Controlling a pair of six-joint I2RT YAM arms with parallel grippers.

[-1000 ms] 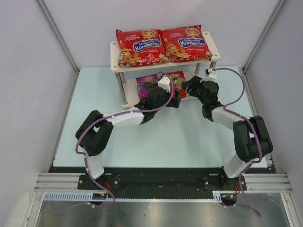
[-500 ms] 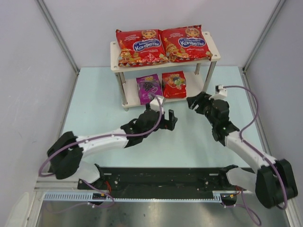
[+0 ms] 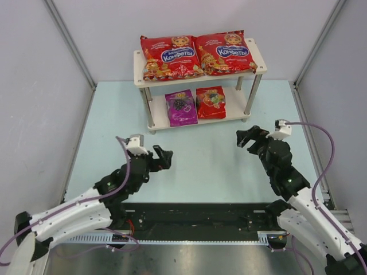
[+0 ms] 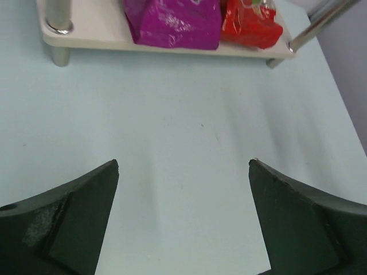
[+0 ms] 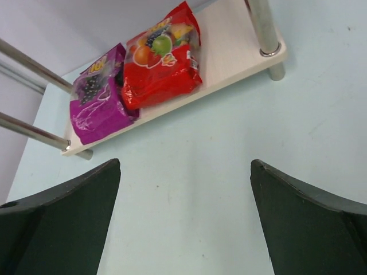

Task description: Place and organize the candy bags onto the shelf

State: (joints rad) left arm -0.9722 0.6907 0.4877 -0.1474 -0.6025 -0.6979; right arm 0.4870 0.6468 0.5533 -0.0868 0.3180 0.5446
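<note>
On the shelf [image 3: 138, 69], candy bags [image 3: 171, 56] sit sorted by size.
Left gripper [image 3: 162, 156] and right gripper [image 3: 247, 137] hover, fingers [image 4: 69, 217] released, nothing held.

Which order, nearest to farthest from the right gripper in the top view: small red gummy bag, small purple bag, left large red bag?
From the right gripper:
1. small red gummy bag, lower tier of the light-wood shelf, right.
2. small purple bag, lower tier, left.
3. large red blue-label bag, top tier, left.

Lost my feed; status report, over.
Both open, empty: left gripper, right gripper. Two large red bags on shelf top, purple bag and small red bag below. Nothing blocking.
</note>
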